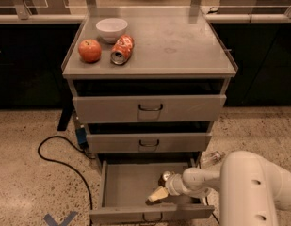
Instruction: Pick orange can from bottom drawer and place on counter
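Note:
The bottom drawer point(117, 215) is pulled open under the two upper drawers. My gripper point(158, 190) reaches into it from the right, low over the right side of the drawer floor. A small dull can with a shiny lid, the orange can, shows just behind and against the gripper, partly hidden by it. I cannot tell whether the gripper holds it. The counter point(182, 46) is the pale grey cabinet top above.
On the counter's left part sit a red apple point(89, 50), a white bowl point(111, 29) and a dented red-orange-and-white can point(122, 49) on its side. My white arm point(251, 187) fills the lower right. A black cable point(55, 159) loops on the floor at left.

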Controlling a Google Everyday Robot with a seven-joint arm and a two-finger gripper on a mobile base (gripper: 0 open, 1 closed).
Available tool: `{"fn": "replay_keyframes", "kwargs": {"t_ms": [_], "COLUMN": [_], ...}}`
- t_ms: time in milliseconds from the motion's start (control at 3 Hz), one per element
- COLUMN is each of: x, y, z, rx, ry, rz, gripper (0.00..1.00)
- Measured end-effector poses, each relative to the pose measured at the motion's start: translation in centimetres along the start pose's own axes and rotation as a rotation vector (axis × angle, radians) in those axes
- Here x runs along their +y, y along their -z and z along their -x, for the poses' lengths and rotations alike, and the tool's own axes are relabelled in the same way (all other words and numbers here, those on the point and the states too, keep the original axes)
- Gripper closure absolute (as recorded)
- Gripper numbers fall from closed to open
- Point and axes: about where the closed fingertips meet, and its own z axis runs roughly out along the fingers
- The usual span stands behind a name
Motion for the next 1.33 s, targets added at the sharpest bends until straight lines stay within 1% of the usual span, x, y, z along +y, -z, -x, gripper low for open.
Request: {"fn": "replay_keyframes", "kwargs": {"t_ms": [333, 667, 1000, 1333], "x": [0.7, 0.7, 1.5, 2.3], "y": [-3.3, -3.3, -3.2, -2.0], "z": [-1.9, -1.9, -0.6, 1.3], "rx": [0.08, 0.08, 0.005, -0.118], "ry": [0.01, 0.01, 0.026, 0.031], "rz": [0.016, 0.016, 0.057, 0.065], "gripper": [0.0, 0.0, 0.0, 0.0]}}
